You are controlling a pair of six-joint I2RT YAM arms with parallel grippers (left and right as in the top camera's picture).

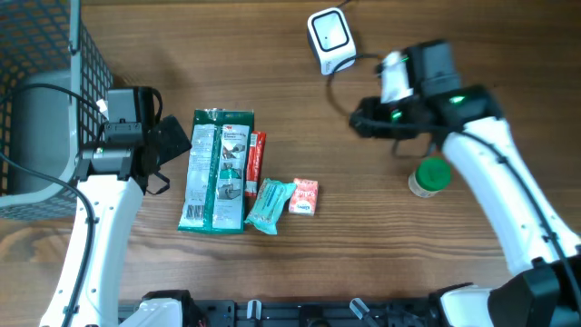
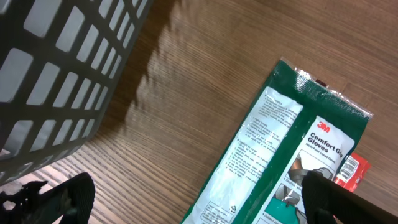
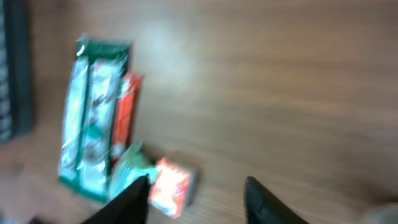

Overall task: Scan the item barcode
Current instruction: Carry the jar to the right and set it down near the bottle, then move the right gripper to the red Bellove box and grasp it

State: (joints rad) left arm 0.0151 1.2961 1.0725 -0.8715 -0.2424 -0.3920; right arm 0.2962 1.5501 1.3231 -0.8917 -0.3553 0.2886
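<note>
The left hand point(image 1: 171, 150), spread wide and empty, is found just left of the glove packet point(image 1: 216, 170), laid lengthwise toward the far edge of the desk point(image 1: 363, 254), while the parted, empty right hand point(image 1: 363, 118) is seen well to its right.

You have a brown wood-grain bench point(image 1: 272, 54), with the grain running left to right in the overhead view. Light falls evenly on it and shadows are soft. A dark slotted plastic basket point(image 1: 91, 50) stands at the upper left corner and shades the wood beside it.
</note>
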